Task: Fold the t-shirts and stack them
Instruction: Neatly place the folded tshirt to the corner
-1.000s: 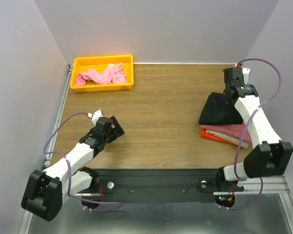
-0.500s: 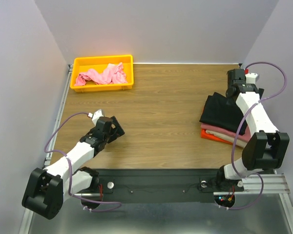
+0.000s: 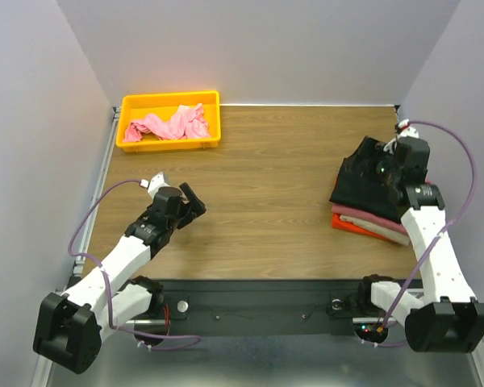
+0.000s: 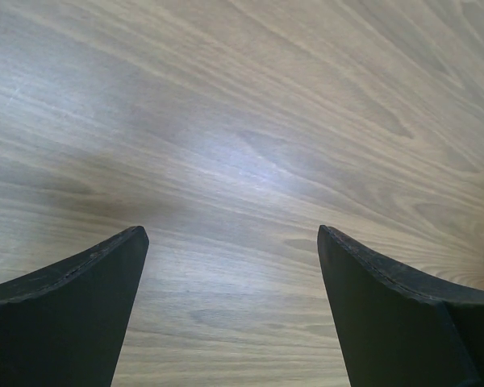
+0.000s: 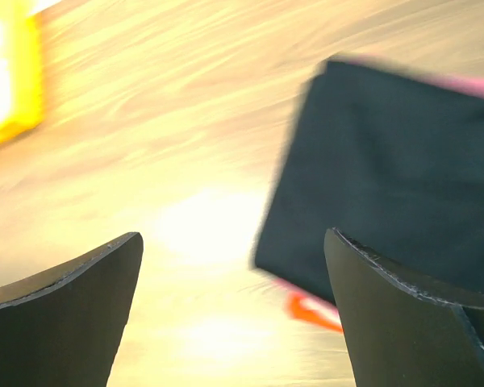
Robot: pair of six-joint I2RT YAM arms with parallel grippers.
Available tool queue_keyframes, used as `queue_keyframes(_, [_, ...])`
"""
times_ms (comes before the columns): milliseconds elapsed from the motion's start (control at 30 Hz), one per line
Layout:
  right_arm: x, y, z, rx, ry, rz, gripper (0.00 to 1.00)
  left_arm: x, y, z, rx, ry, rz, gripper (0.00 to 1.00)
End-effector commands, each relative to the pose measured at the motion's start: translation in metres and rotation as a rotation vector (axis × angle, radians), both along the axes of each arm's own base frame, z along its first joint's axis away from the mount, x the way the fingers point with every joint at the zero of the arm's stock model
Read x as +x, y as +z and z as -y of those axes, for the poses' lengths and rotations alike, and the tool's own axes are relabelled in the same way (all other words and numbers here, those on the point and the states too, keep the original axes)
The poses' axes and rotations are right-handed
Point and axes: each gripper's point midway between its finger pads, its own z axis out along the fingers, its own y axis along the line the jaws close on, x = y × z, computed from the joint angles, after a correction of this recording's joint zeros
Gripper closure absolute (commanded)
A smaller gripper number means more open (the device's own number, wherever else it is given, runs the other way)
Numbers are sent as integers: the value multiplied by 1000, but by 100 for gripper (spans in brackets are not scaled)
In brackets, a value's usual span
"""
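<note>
A folded black t-shirt (image 3: 361, 182) lies on top of a pile at the table's right, over a dusty rose-red t-shirt (image 3: 373, 219) and an orange t-shirt (image 3: 346, 227). My right gripper (image 3: 377, 161) hovers open over the black shirt's far left corner, with nothing between its fingers. In the blurred right wrist view the black shirt (image 5: 387, 161) fills the upper right, an orange edge (image 5: 310, 310) peeks out below it, and the right gripper (image 5: 232, 235) stands wide. A light pink t-shirt (image 3: 169, 125) lies crumpled in the bin. My left gripper (image 3: 197, 201) (image 4: 230, 231) hangs open over bare wood.
The yellow plastic bin (image 3: 171, 101) stands at the far left corner of the wooden table (image 3: 266, 185) and shows as a yellow blur (image 5: 8, 81) in the right wrist view. Grey walls close in the back and both sides.
My right gripper has opened and let go of the black t-shirt, which settled on the pile. The right gripper moved to the left. The left gripper shifted slightly.
</note>
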Motion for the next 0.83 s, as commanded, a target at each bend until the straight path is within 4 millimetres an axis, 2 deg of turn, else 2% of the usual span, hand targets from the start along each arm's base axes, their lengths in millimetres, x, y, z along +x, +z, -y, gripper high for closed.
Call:
queue_keyframes(0, [-5,-5,-52,184,230,91,0,13,41,2,-31,18,71,2])
queue_keyframes(100, [-14,1,-60,231,256,153,0,10,54,-7,0,51,67,2])
queue_keyframes(167, [-17,3,-62,252,254,181,0,11,74,-13,-1,85,103,2])
queue_keyframes(267, [-22,5,-55,231,214,213,0,4,119,-28,-9,136,204,2])
queue_keyframes(300, [-23,6,-53,224,204,220,0,1,120,-34,5,153,206,1])
queue_keyframes(333, [-25,8,-52,216,199,231,0,1,137,-44,19,200,246,1])
queue_keyframes(400, [-27,5,-49,203,186,235,0,-5,156,-62,39,279,283,1])
queue_keyframes(467, [-27,3,-46,192,174,236,0,-10,164,-69,36,310,297,1])
queue_keyframes(567, [-28,1,-45,184,173,236,0,-9,167,-69,30,308,318,1])
queue_keyframes(800, [-31,1,-41,171,150,248,0,-6,157,-68,57,306,282,1])
